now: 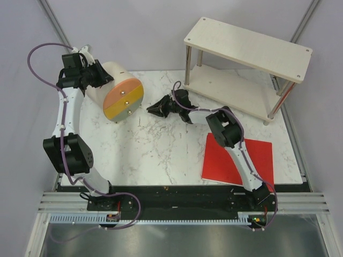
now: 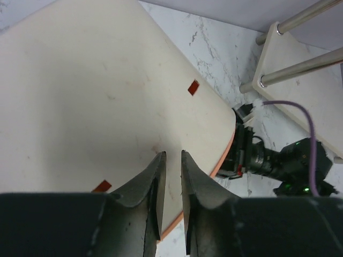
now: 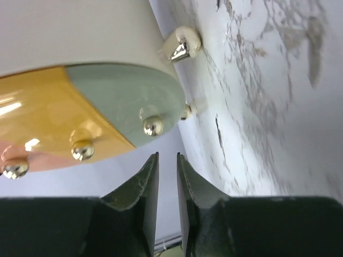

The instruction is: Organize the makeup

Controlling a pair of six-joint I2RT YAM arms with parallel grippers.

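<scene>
The makeup is out of view. A round cream case (image 1: 107,80) lies on its side at the table's back left. Its lid (image 1: 124,99), striped peach, orange and pale green, faces right and carries three metal knobs (image 3: 153,126). My left gripper (image 1: 102,76) sits at the case's back end, its fingers (image 2: 155,176) over the cream wall (image 2: 96,96), a narrow gap between them with nothing in it. My right gripper (image 1: 150,110) points at the lid (image 3: 107,101) from the right, just short of it. Its jaws stand slightly apart and hold nothing.
A two-tier wooden shelf (image 1: 249,48) on metal legs stands at the back right. A flat red sheet (image 1: 262,155) lies on the marble table (image 1: 155,144) at the front right, under the right arm. The right arm's wrist (image 2: 278,160) shows beyond the case.
</scene>
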